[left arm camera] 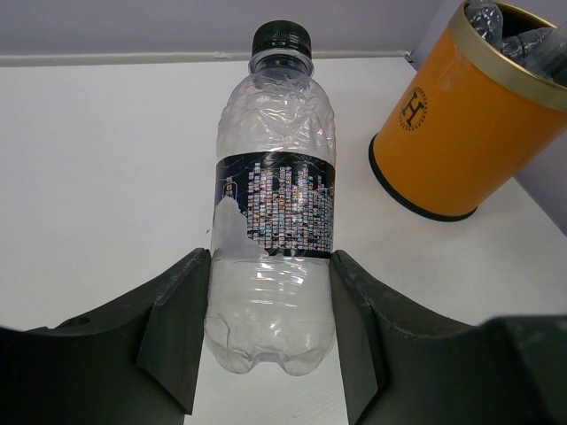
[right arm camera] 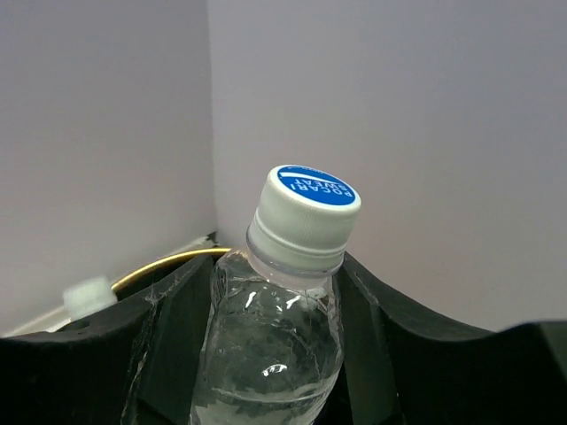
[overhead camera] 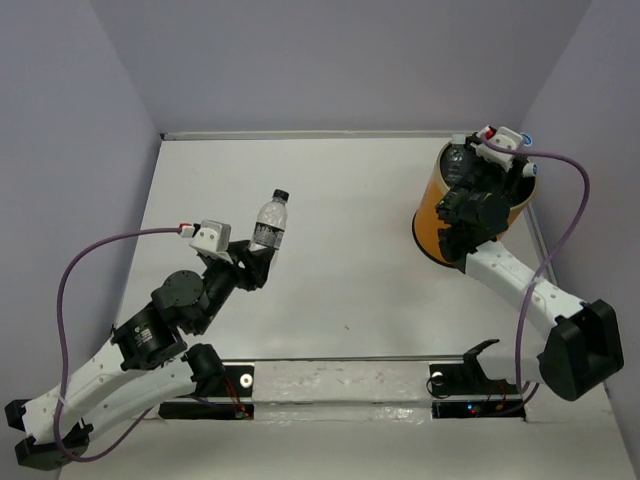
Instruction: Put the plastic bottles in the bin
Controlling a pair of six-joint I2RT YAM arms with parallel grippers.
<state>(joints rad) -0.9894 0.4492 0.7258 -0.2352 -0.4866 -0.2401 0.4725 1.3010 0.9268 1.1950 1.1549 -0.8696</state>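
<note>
My left gripper [left arm camera: 270, 270] pinched the dark-capped bottle [left arm camera: 276, 133] by its lower body, cap pointing away from me, over the table [left arm camera: 89, 177] and well apart from the bin [left arm camera: 461, 124]. My right gripper [right arm camera: 276, 301] clamped the white-capped bottle [right arm camera: 301, 221] just below its neck, above the bin.

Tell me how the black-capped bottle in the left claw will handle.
The black-capped bottle looks empty, so probably very light. Its clear wall is crinkled near the top, so it likely buckles if the left claw squeezes harder. Round and smooth, it may slip in the grip and would probably roll if dropped short of the bin.
</note>
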